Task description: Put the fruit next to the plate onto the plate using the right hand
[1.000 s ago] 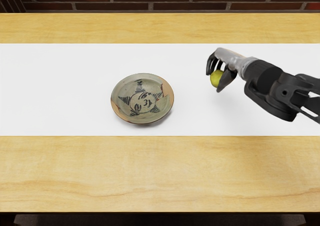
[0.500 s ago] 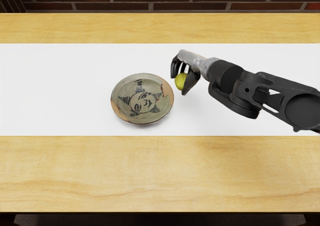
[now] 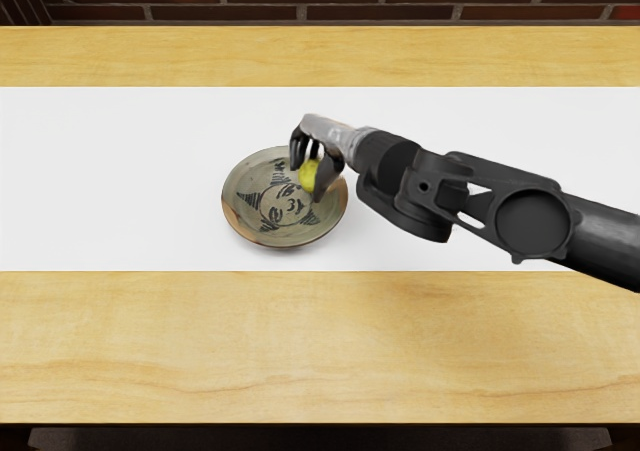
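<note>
1. I see the wooden table (image 3: 320,341) with a white runner (image 3: 120,171) across its middle; everything I care about sits on that strip.
2. The right arm (image 3: 520,216) comes in from the right edge and reaches leftward. No left arm shows.
3. The plate (image 3: 240,221) lies flat near the runner's centre, nothing resting on it apart from what the hand carries.
4. The right hand (image 3: 318,156) hangs over the plate's upper-right part, dark fingers (image 3: 298,151) curled down and clasping the fruit.
5. The fruit (image 3: 310,174), small and yellow-green, sits inside that grasp, inside the rim. I judge the plate lies directly beneath it; whether they touch I cannot tell, so lowering and letting go is what remains.
</note>
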